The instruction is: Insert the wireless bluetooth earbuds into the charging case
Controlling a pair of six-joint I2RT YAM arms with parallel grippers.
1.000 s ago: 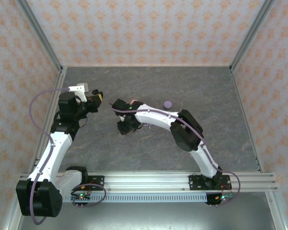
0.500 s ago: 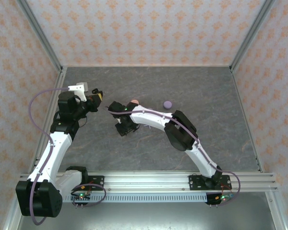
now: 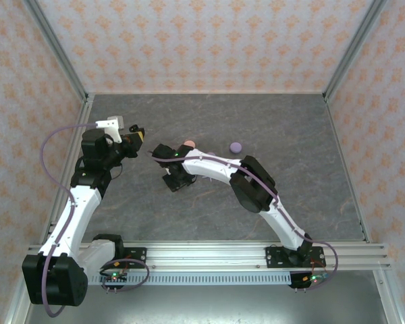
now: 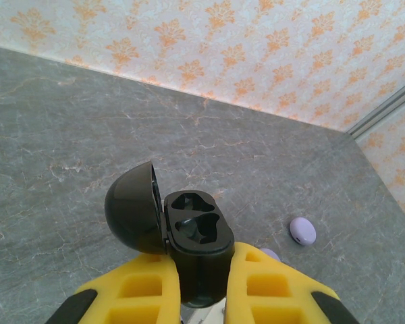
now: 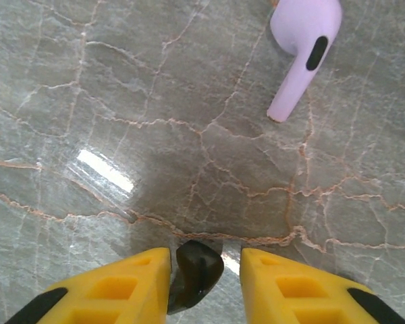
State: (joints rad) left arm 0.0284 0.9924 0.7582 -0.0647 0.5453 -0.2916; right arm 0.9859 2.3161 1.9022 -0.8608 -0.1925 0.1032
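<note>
black earbud (image 5: 197, 275) loose in right hand (image 5: 202, 255), case (image 4: 194, 233) in left hand (image 4: 201, 260)

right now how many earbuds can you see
2. A lilac earbud lies on the table ahead of the right gripper; a black earbud sits between that gripper's fingers. The open charging case in the left gripper holds none. Others may be hidden.

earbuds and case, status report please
Left gripper shut on open black case, both wells empty. Right gripper jaws open, straddling black earbud. Lilac earbud lies ahead, clear of jaws.
</note>
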